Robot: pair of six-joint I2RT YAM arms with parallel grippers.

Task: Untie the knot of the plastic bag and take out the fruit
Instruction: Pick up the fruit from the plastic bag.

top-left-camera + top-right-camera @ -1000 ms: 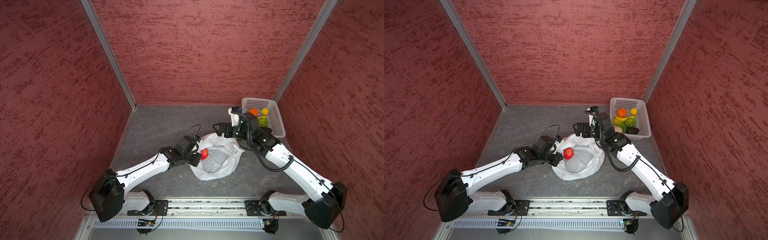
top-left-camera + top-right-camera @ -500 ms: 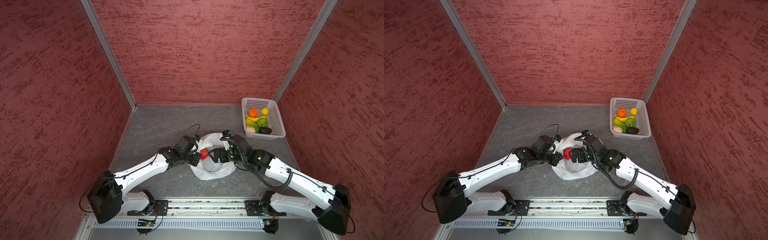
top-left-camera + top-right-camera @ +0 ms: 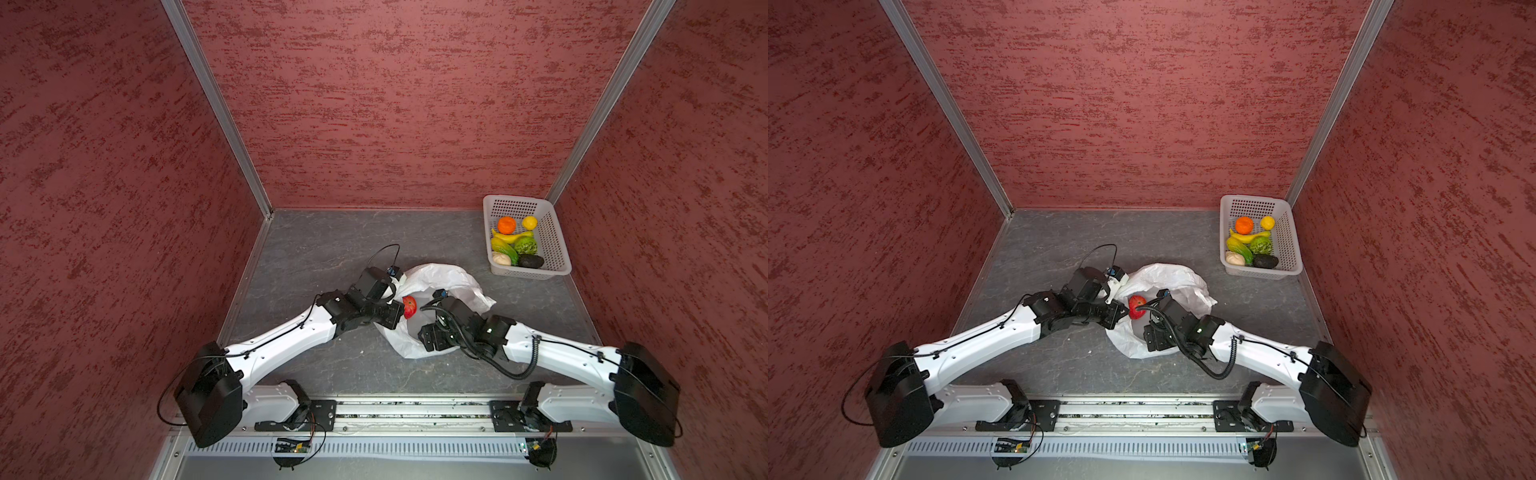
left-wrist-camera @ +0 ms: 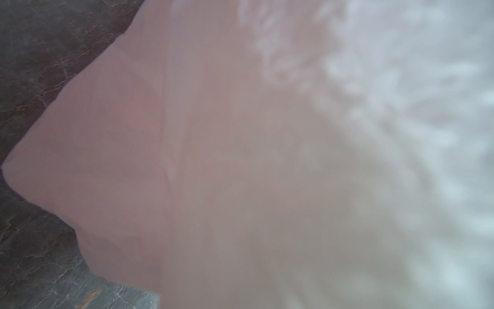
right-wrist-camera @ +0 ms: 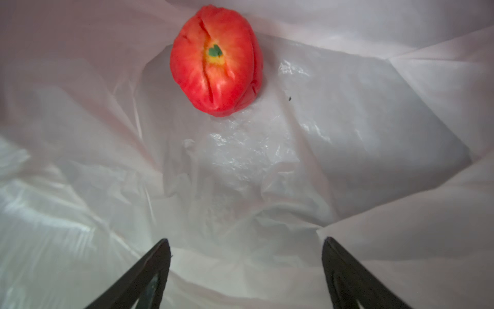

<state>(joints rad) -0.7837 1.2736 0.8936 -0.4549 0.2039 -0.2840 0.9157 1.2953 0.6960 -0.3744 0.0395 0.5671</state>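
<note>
The plastic bag [image 3: 444, 278] [image 3: 1167, 278] lies mid-floor with its mouth open; no knot shows. One fruit, a red apple [image 3: 409, 306] [image 3: 1136, 306] [image 5: 216, 60], rests inside against the bag's left wall. My left gripper [image 3: 392, 316] [image 3: 1117, 312] is at the bag's left rim and shut on it; bag plastic [image 4: 240, 160] fills the left wrist view and hides the jaws. My right gripper [image 3: 424, 334] [image 5: 245, 240] reaches into the bag's mouth, open, with nothing between its fingers and the apple some way ahead of the tips.
A white perforated basket [image 3: 557, 232] [image 3: 1291, 232] stands at the back right by the wall, holding an orange [image 3: 506, 225], a lemon [image 3: 529, 222], a banana [image 3: 511, 238] and several other fruits. Red walls enclose the grey floor on three sides.
My right arm swung back from the basket and came down into the bag's mouth near the apple, its jaws narrowing slightly. The left arm kept its hold and place.
</note>
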